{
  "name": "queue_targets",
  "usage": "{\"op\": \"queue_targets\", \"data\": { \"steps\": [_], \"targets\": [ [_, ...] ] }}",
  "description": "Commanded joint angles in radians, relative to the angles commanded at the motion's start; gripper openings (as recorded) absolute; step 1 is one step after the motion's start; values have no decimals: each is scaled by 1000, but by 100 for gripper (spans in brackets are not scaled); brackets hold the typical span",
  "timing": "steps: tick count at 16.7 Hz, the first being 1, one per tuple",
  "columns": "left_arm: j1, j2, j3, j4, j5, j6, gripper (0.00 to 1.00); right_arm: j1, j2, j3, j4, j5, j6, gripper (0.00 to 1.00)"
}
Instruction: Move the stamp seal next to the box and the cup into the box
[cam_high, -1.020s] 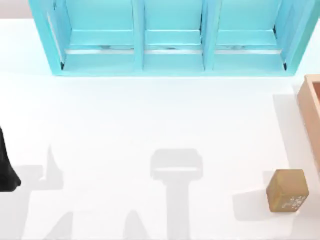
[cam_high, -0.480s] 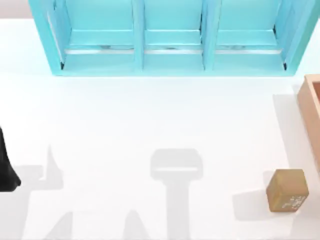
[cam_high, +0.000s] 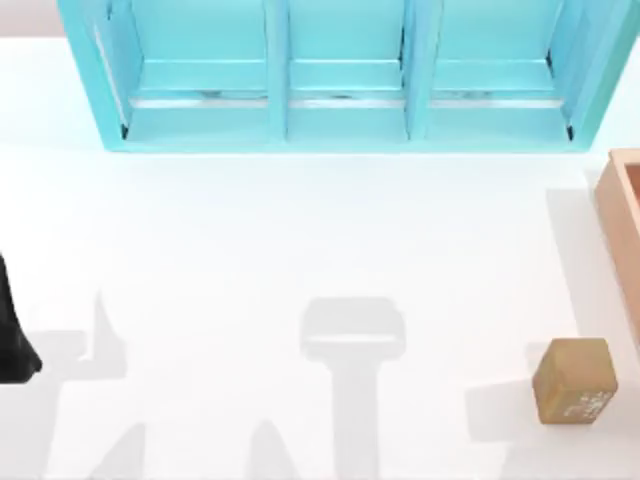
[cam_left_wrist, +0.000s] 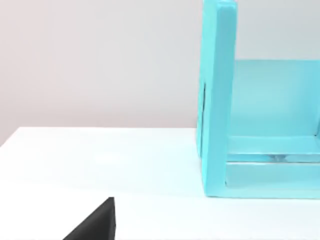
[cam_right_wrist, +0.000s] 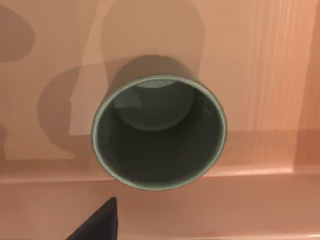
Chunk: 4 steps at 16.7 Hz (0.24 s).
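Observation:
The stamp seal (cam_high: 574, 380), a tan wooden block with whitish markings on its near face, stands on the white table at the front right, a short way to the left of the box (cam_high: 622, 215). The box is orange-brown wood and is cut off by the top view's right edge. In the right wrist view the olive-green cup (cam_right_wrist: 159, 132) stands upright on the box floor (cam_right_wrist: 260, 65), seen from straight above, with nothing touching its rim. A dark bit of my right gripper (cam_right_wrist: 97, 222) shows beside the cup. My left arm (cam_high: 10, 335) is parked at the table's left edge.
A big turquoise shelf unit (cam_high: 340, 75) with three bays spans the back of the table, and its end wall (cam_left_wrist: 217, 100) fills part of the left wrist view. White tabletop (cam_high: 300, 230) lies between the shelf and the front edge, crossed by arm shadows.

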<state>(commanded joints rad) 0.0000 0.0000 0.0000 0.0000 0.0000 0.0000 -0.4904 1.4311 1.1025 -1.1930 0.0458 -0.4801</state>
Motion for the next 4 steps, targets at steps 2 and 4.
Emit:
{"op": "queue_targets", "data": {
  "steps": [2, 4],
  "targets": [
    [0, 0, 0, 0, 0, 0, 100, 2, -17, 61, -70, -1, -1, 100],
    [0, 0, 0, 0, 0, 0, 100, 2, -25, 87, -98, -1, -2, 100]
  ]
}}
